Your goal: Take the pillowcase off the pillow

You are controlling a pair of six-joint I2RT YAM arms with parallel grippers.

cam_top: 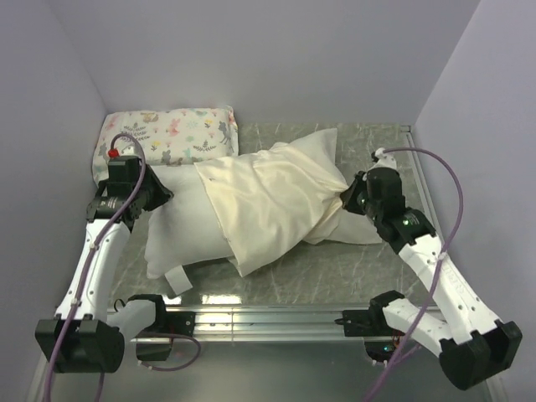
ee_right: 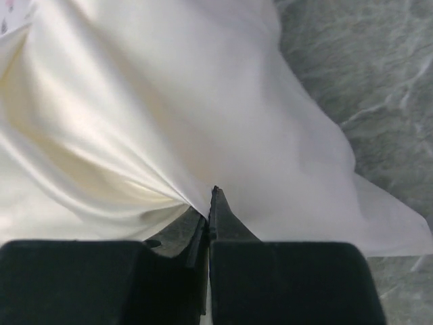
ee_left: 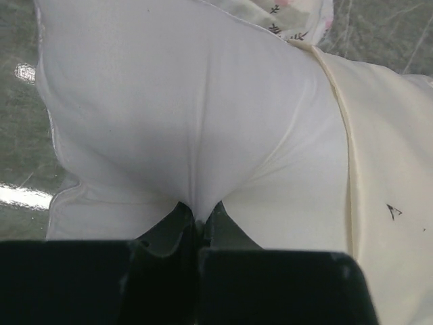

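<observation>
The white pillow (cam_top: 172, 222) lies across the table, its left half bare. The cream pillowcase (cam_top: 264, 201) covers its middle and right part, and its open hem runs down the left wrist view (ee_left: 348, 169). My left gripper (cam_top: 161, 194) is shut on a pinch of the bare pillow's cloth (ee_left: 196, 135), with its fingertips (ee_left: 198, 215) pressed together. My right gripper (cam_top: 347, 199) is shut on a fold of the pillowcase's right end (ee_right: 135, 135), with the cloth drawn into creases at its tips (ee_right: 211, 200).
A smaller floral pillow (cam_top: 167, 134) lies against the back wall at the left, and its corner shows in the left wrist view (ee_left: 284, 13). The grey marbled table (cam_top: 335, 268) is bare at the front and far right. Walls close in on three sides. A metal rail (cam_top: 268, 316) runs along the near edge.
</observation>
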